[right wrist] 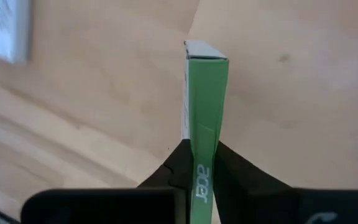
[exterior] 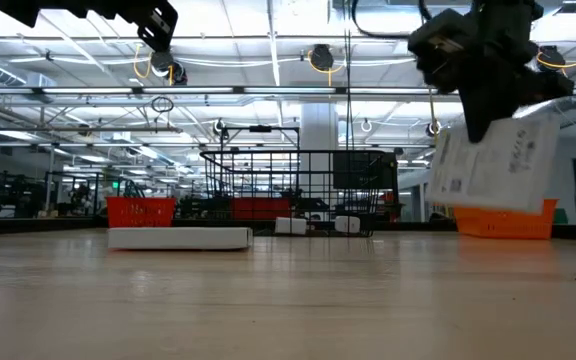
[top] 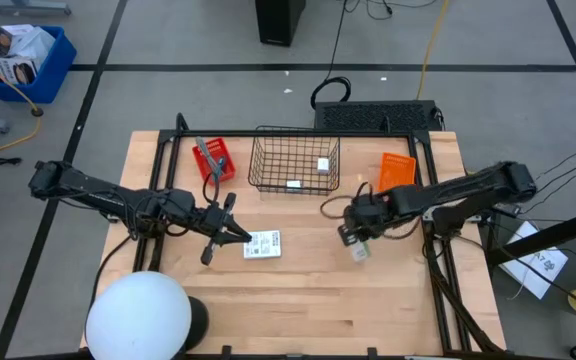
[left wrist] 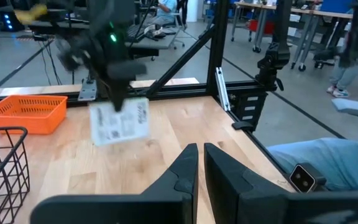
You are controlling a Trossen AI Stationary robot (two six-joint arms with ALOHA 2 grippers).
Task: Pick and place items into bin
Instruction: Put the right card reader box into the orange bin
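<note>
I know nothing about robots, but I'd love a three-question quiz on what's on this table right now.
1. True or false: the right hand has a flat white packet raised clear of the table.
2. Where does the other white packet lie?
A. inside the wire basket
B. flat on the table by the left hand
C. in the orange tray
3. Fill in: the wire basket already holds ____ small white items.

Key
1. True: the low view shows it hanging from the shut hand, off the wood.
2. B: it lies beside the left hand, which is shut and holds nothing.
3. Two.
</note>
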